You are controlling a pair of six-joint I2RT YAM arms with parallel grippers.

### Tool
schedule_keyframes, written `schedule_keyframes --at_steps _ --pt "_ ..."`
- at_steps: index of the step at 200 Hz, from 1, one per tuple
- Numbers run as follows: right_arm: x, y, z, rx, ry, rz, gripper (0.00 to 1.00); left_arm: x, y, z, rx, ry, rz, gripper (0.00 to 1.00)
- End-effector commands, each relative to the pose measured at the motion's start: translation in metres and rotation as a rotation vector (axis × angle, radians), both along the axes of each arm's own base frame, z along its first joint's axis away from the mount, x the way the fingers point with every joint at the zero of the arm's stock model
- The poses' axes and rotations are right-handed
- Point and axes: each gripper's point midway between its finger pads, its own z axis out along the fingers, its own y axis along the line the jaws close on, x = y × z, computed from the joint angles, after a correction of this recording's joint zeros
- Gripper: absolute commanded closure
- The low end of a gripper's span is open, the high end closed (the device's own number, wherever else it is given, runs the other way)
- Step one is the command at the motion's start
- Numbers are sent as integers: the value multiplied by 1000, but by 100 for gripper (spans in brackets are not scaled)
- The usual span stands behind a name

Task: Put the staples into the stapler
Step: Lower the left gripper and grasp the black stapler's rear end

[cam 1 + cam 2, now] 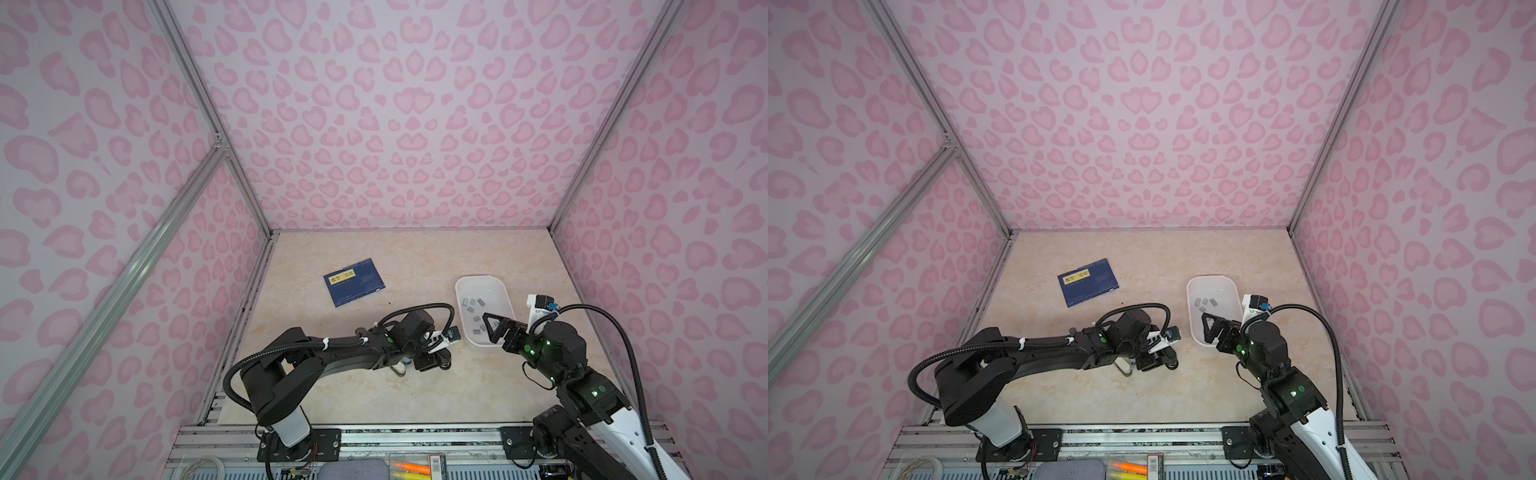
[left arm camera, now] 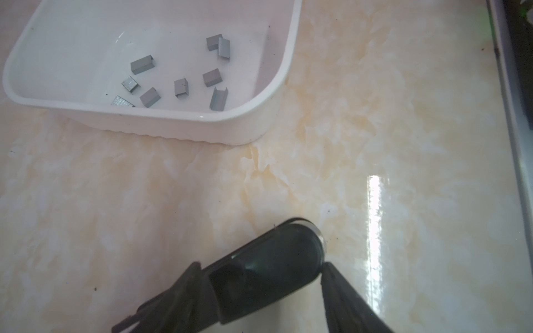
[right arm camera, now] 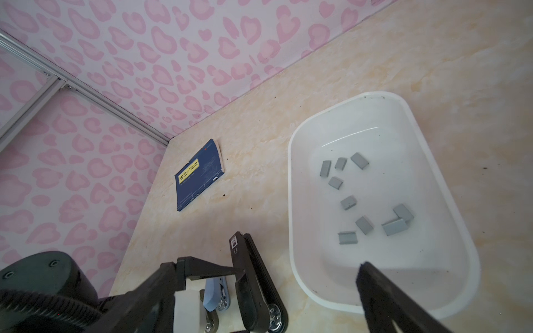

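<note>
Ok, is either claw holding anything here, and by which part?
The left claw isn't holding anything firmly yet; it straddles the black stapler across its sides, just behind its rounded end. The right claw stands open over the white tray, holding nothing.

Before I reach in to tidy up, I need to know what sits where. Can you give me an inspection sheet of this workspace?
Surface: beige marbled table, a few dark specks, no spill seen.
Job's things: nine staples visible, loose in the white tray; black stapler on the table near the tray, apart from it.
Clutter: blue book lying flat toward the back; small blue stapler under the left arm.
Grippers: left gripper straddles the black stapler, firm grip not clear; right gripper open over the tray's near end, holding nothing.
Cables: black hose looped above the left wrist; another along the right arm.
Surroundings: pink heart-print walls; orange marker beyond the table's front edge.
</note>
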Motion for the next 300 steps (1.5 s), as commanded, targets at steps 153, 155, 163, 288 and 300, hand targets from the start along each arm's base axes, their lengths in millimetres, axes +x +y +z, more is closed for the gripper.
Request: schedule_keyframes --at_steps 153,155,163,288,300 --pt "6 -19 -18 7 40 -42 1 16 -15 -14 1 162 -151 35" --pt "6 -19 -18 7 41 -40 1 17 -15 -14 0 164 -150 36" --pt "6 -18 -19 10 43 -39 1 18 -15 -15 -2 170 -149 36" --pt "12 -19 -30 12 70 -45 1 32 -5 -23 52 184 -97 57" --pt "13 -19 -30 13 69 -43 1 34 -2 -25 55 187 -90 53"
